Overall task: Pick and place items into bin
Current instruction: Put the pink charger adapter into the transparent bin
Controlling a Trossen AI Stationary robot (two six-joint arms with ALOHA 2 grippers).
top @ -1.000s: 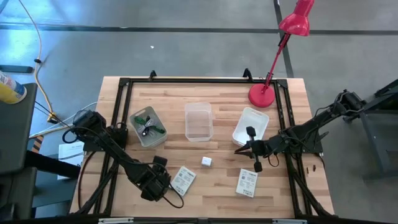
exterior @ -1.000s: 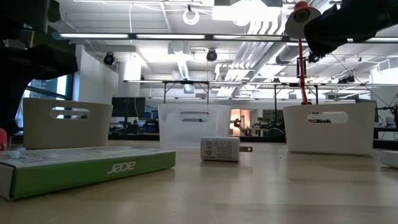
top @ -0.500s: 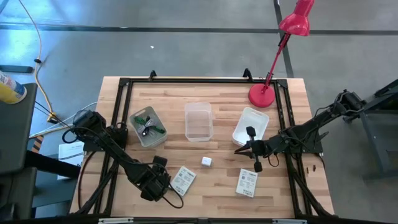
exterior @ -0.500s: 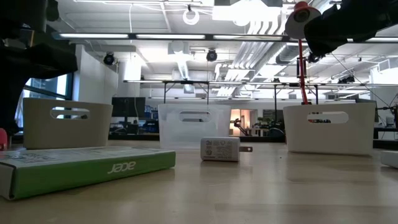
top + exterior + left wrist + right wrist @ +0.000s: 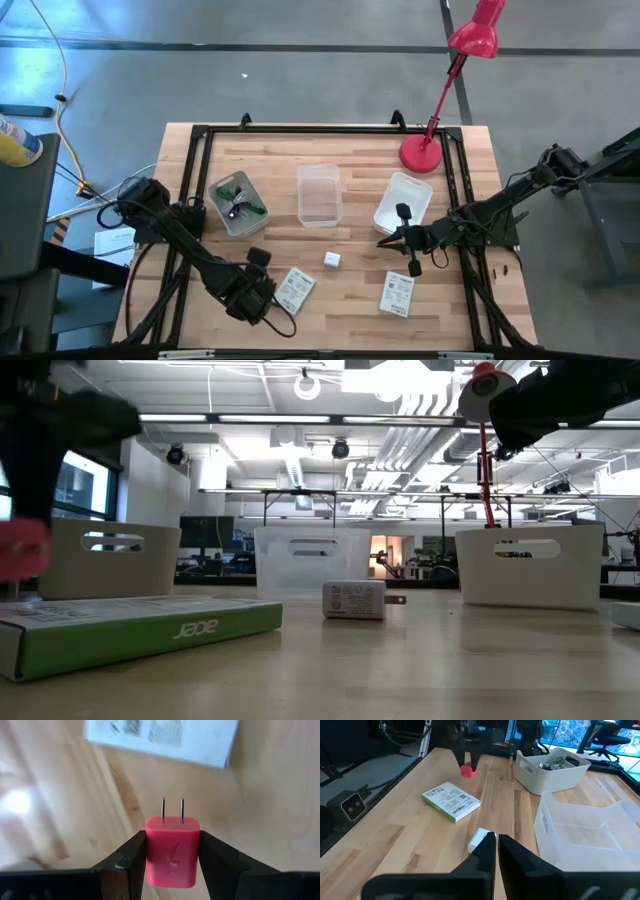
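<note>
My left gripper (image 5: 258, 290) stands near the table's near-left corner, shut on the pink cube (image 5: 172, 851), a plug block with two metal prongs. In the low view the pink cube (image 5: 20, 550) shows blurred above the table. The white cube (image 5: 332, 259) lies on the wood, with one flat white printed packet (image 5: 295, 288) to its left and another (image 5: 397, 293) to its right. The green stick and dark cable lie in the left bin (image 5: 238, 203). My right gripper (image 5: 496, 842) hovers shut just right of the white cube (image 5: 479, 839). My left gripper pinches the pink cube by two opposite side faces (image 5: 148, 847) between its two fingers, coming from above and pointing down. The cube is lifted clear of the table, and its prongs (image 5: 172, 810) point down, away from the wrist.
A clear bin (image 5: 320, 194) stands mid-table and a white bin (image 5: 402, 203) to its right. A red lamp base (image 5: 421, 152) sits by the far right corner. A black frame (image 5: 200, 130) rims the tabletop.
My left gripper has risen with the pink cube: in the low view the cube sat at table height by the picture's left edge and now hangs higher, blurred by motion. My right arm has kept still.
</note>
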